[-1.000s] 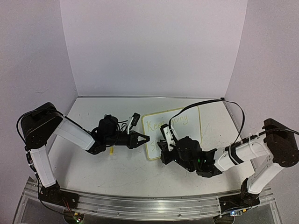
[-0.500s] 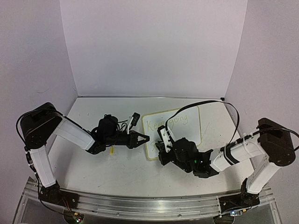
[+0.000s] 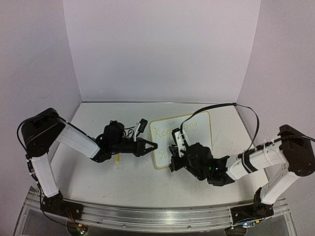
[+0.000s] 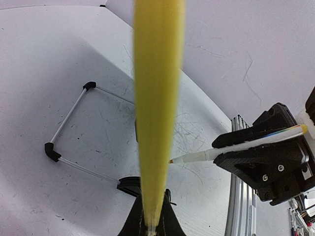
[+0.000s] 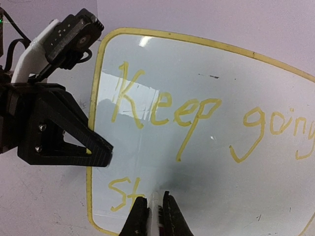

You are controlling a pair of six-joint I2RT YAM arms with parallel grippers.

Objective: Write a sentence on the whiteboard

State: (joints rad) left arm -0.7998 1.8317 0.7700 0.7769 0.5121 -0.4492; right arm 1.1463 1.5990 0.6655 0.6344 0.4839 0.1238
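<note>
The whiteboard (image 3: 201,129) is held tilted over the table at centre right, with a pale yellow-green rim. The sentence (image 5: 167,110) reads "Keep going" on the upper line and "St" (image 5: 123,192) on the lower line. My right gripper (image 5: 156,209) is shut on a white marker (image 5: 155,204), whose tip rests on the board just right of "St". In the top view it (image 3: 173,153) sits over the board's lower left part. My left gripper (image 3: 151,146) is shut on the board's left rim (image 4: 157,98), which runs up between its jaws (image 4: 152,223). Its fingers (image 5: 64,140) show at the rim.
A small yellow piece (image 3: 117,158) lies on the table below my left gripper. Black clip feet (image 4: 50,151) with thin wire stand beside the board. The aluminium rail (image 3: 157,214) runs along the near edge. Walls close the back and sides.
My right gripper with the marker shifted slightly left, then back right over the lower line. The left arm and the board have not moved.
</note>
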